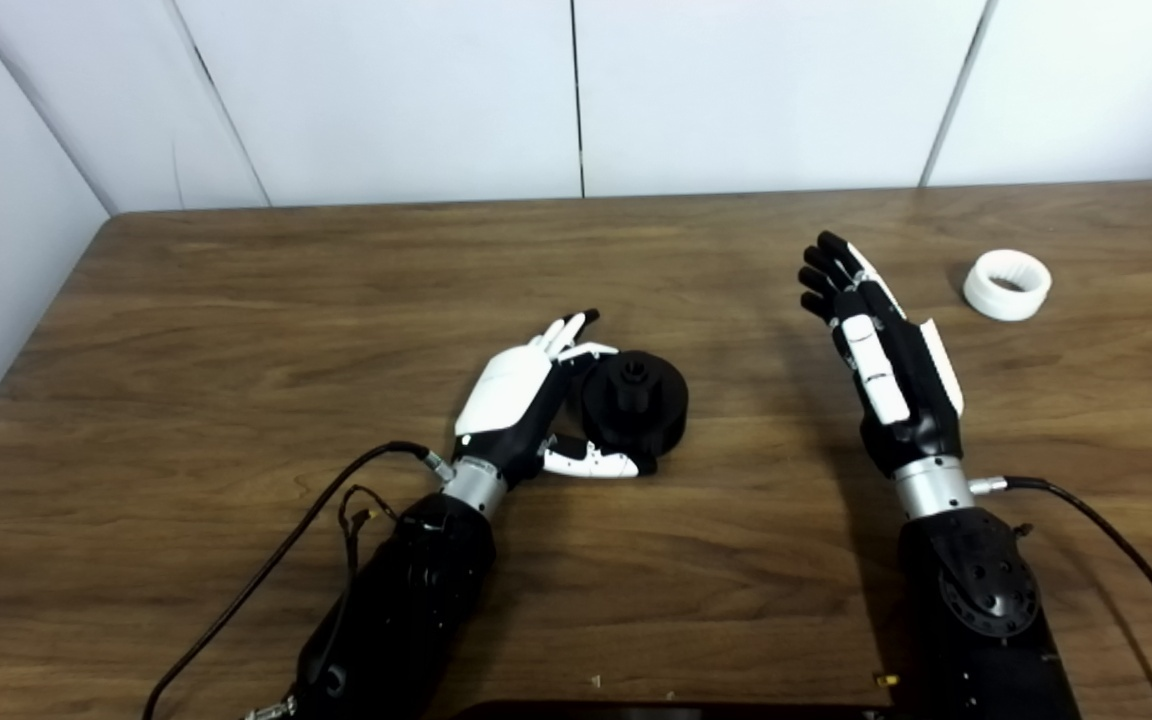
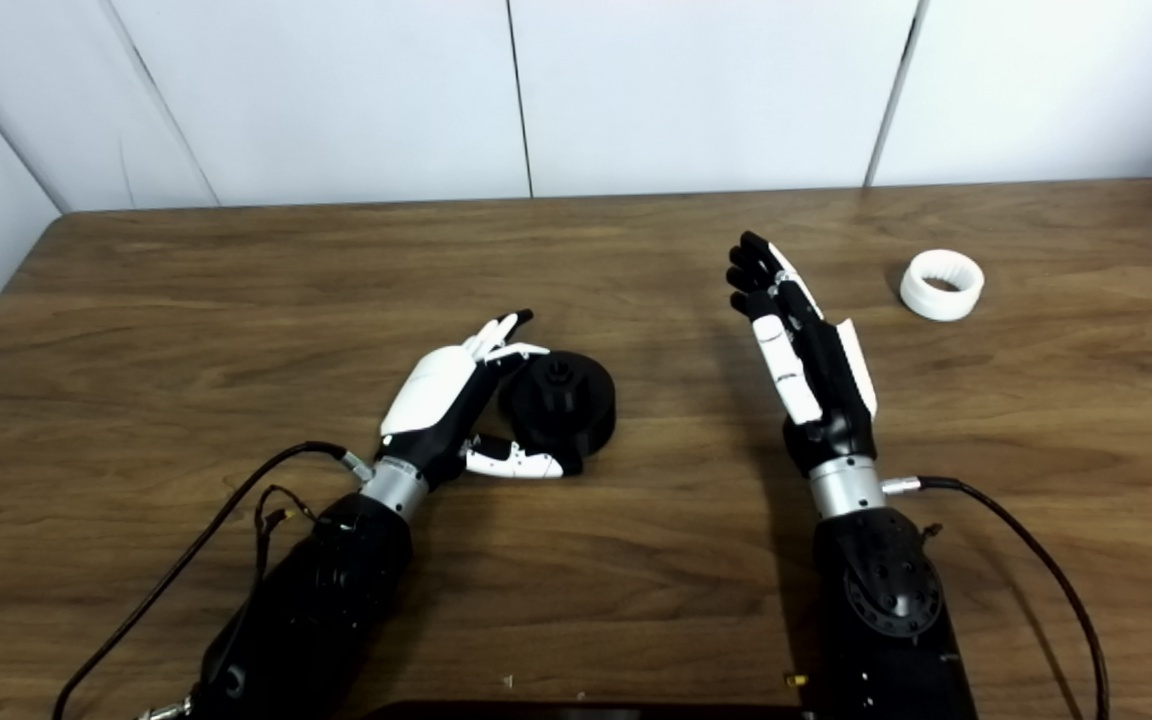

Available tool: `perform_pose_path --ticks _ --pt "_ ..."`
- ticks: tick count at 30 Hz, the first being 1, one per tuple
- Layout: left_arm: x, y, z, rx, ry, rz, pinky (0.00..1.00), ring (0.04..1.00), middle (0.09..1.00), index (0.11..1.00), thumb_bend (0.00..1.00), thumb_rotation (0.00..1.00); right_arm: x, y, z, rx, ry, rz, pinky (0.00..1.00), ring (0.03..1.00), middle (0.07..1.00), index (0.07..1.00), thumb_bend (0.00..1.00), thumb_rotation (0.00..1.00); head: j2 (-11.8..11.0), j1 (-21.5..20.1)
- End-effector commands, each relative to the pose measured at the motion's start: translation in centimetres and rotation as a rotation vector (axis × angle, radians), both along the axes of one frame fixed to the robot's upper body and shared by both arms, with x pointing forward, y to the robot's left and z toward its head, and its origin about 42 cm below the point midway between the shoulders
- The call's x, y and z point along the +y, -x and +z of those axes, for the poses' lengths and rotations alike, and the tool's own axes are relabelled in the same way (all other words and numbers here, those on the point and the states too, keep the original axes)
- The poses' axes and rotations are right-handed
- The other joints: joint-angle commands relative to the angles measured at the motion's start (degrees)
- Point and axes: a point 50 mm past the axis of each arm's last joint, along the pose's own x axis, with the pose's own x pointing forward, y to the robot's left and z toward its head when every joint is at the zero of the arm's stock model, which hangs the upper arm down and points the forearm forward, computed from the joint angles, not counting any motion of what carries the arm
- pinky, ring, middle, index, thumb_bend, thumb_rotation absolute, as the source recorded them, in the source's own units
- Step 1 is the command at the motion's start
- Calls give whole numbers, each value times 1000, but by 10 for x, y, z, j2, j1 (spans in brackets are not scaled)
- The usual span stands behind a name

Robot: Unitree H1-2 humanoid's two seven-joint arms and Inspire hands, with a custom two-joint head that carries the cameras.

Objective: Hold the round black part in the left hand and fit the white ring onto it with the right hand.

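Broadly, the brown wood-grain laminate table (image 1: 236, 330) shows bare surface on every side of the work; its far edge meets a white panelled wall (image 1: 386, 90), and the left edge runs beside a second white panel.

The round black part (image 1: 636, 400), a squat matte cylinder with a small raised hub on its top face, sits flat on the table left of centre, its axis vertical and hub pointing up. The left hand (image 1: 526, 400), white-shelled over black fingers, lies at the part's left side: fingers extended along its far-left rim, thumb (image 1: 596, 462) reaching along the near side. Hand is spread wide around the part; whether it presses the part cannot be told.

The white ring (image 1: 1007, 284), a short thick plastic band with a ribbed inner bore, lies flat near the table's far right, bore facing up, well apart from both hands. The right hand (image 1: 881, 350) stands between part and ring, fingers straight and pointing away from the robot, holding nothing. Black cables (image 1: 266, 570) trail from both wrists across the near table.
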Motion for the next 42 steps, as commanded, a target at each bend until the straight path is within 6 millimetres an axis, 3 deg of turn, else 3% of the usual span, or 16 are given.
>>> perform_pose_path --ticks 1,8,19,27,33,39,42 --pt "-12 20 -23 72 -16 -60 970 1000 1000 718 1000 379 -8 21 -23 47 -18 -33 861 881 894 905 522 809 0 -7" --pt "-4 19 -18 78 -24 -57 987 1000 1000 723 1000 369 -1 21 -21 54 -7 -33 877 896 904 910 484 828 -3 -56" --pt "11 17 -17 79 -27 -68 998 1000 1000 721 1000 369 16 21 -21 60 34 -53 879 902 900 905 543 830 -16 -171" --pt "15 17 -17 84 -16 -77 1000 1000 1000 721 1000 315 18 18 -19 45 64 -71 858 897 894 907 550 804 -22 -203" --pt "14 16 -17 79 -12 -79 1000 1000 1000 718 1000 323 1 10 -4 -2 186 -128 795 842 855 886 501 710 -24 -202" --pt "15 16 -18 73 -19 -79 990 1000 1000 718 1000 309 -37 -8 28 -89 578 -243 832 849 835 858 533 693 -27 -203" --pt "15 16 -17 76 -18 -80 990 1000 1000 720 1000 316 -57 -16 46 -113 725 -296 795 848 832 843 568 639 -27 -204"
